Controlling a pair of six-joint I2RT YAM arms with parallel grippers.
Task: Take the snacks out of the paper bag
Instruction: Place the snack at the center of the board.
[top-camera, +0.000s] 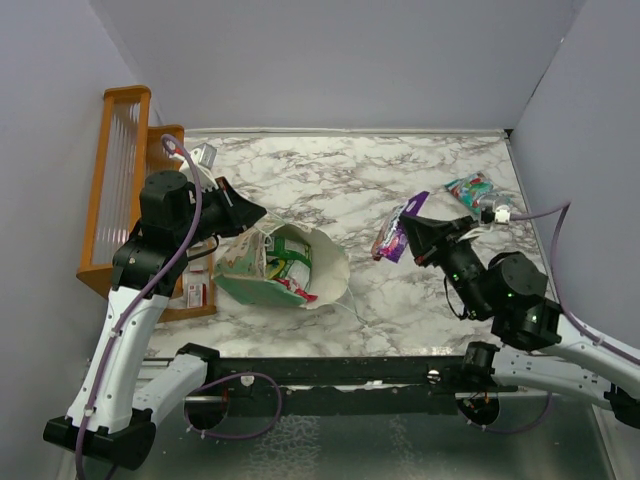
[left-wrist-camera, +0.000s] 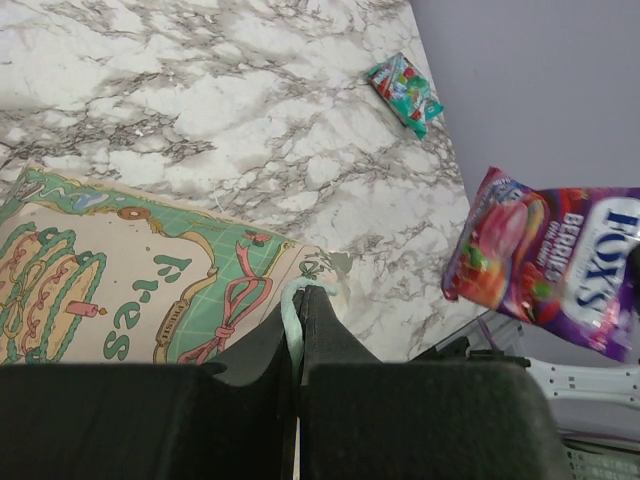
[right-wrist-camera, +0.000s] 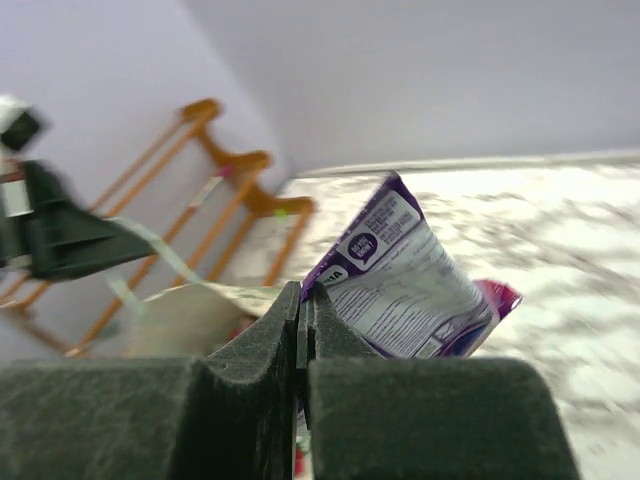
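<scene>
The mint-green paper bag stands upright at the table's near left, mouth upward, with several snacks showing inside. My left gripper is shut on the bag's cord handle, next to its printed cream panel. Right of the bag, my right gripper is shut on a pink-purple snack packet, which hangs above the marble; the left wrist view shows its front and the right wrist view its back. A teal packet lies at the far right.
An orange wooden rack stands along the left wall and shows behind the bag. A small red-and-white box lies by the rack's near end. Grey walls close the table's back and sides.
</scene>
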